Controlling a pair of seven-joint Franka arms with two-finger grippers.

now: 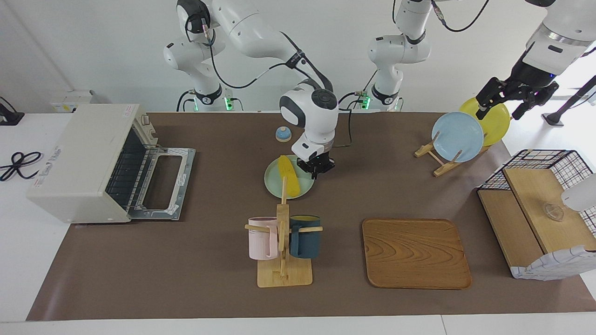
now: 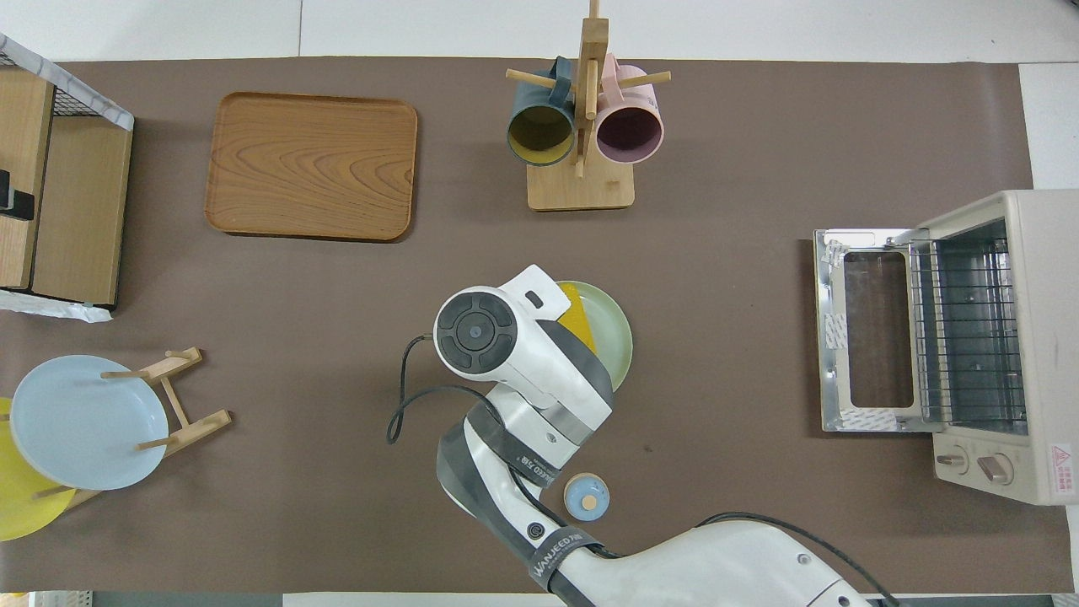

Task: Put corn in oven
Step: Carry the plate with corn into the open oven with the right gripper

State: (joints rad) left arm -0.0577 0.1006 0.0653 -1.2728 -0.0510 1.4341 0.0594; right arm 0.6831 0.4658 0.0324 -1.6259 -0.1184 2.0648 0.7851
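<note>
The yellow corn [image 1: 287,181] lies on a pale green plate [image 1: 274,184] in the middle of the table. My right gripper [image 1: 316,170] is low over the plate's edge, just beside the corn toward the left arm's end, apart from it. In the overhead view the right hand covers most of the corn [image 2: 578,324]. The off-white oven [image 1: 79,163] stands at the right arm's end with its door [image 1: 163,181] folded down flat and its wire rack [image 2: 961,329] showing. My left gripper [image 1: 500,111] is open and raised high at the left arm's end.
A mug tree [image 1: 283,242] with a pink and a dark blue mug stands farther from the robots than the plate. A wooden tray [image 1: 414,253], a plate rack with a blue plate [image 1: 457,136], a wire-and-wood basket [image 1: 540,218] and a small blue bell [image 1: 283,134] are also on the table.
</note>
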